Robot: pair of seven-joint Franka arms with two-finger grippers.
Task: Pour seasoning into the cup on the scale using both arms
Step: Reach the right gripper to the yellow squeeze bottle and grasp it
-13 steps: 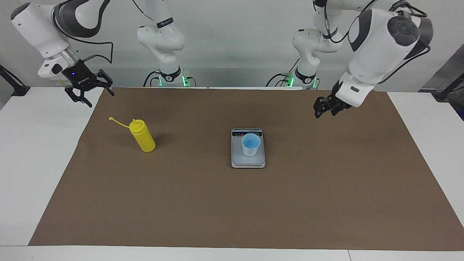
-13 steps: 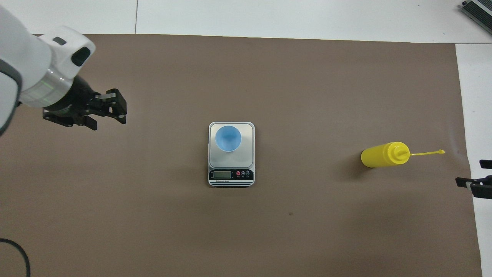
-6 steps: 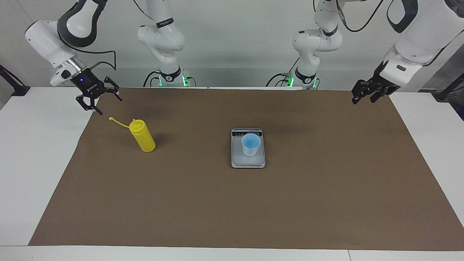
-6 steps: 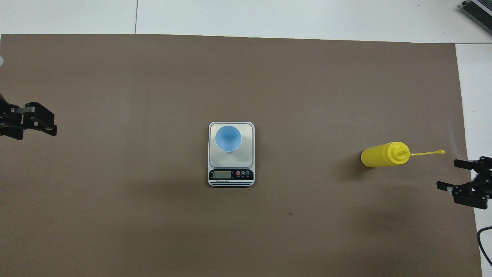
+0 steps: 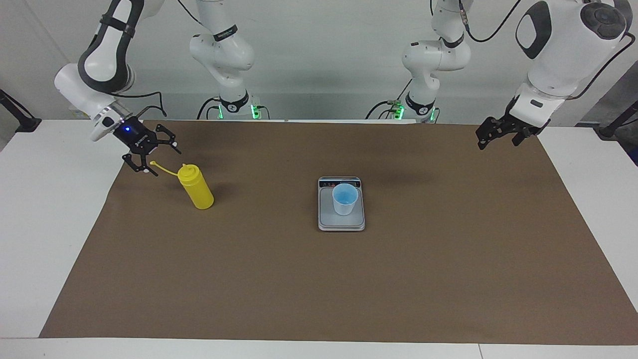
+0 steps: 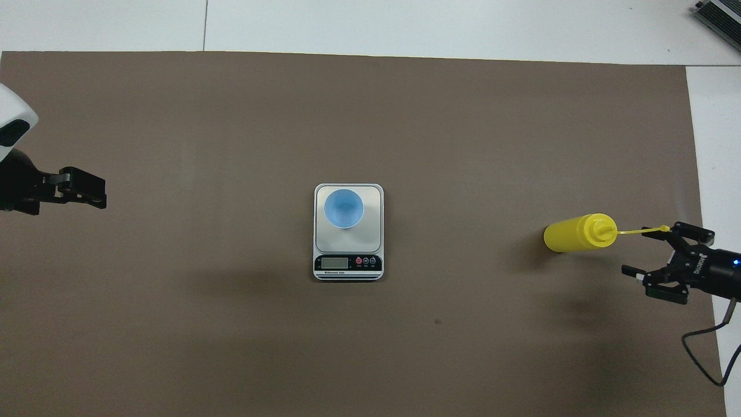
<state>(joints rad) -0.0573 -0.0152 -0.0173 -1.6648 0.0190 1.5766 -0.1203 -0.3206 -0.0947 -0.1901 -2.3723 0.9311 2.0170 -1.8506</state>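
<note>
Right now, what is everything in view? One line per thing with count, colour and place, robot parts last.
bottle: one, yellow, upright on the mat toward the right arm's end of the table, cap strap sticking out sideways.
cup: one, light blue, upright on the scale's plate.
scale: one, silver-grey, mid-mat, display end nearest the robots.
mat: one, brown, covering most of the table.
table: one, white, under the mat.
right end effector: one, black, open, over the mat by the bottle's strap, not touching the bottle.
left end effector: one, black, up over the mat's edge at the left arm's end, holding nothing.
</note>
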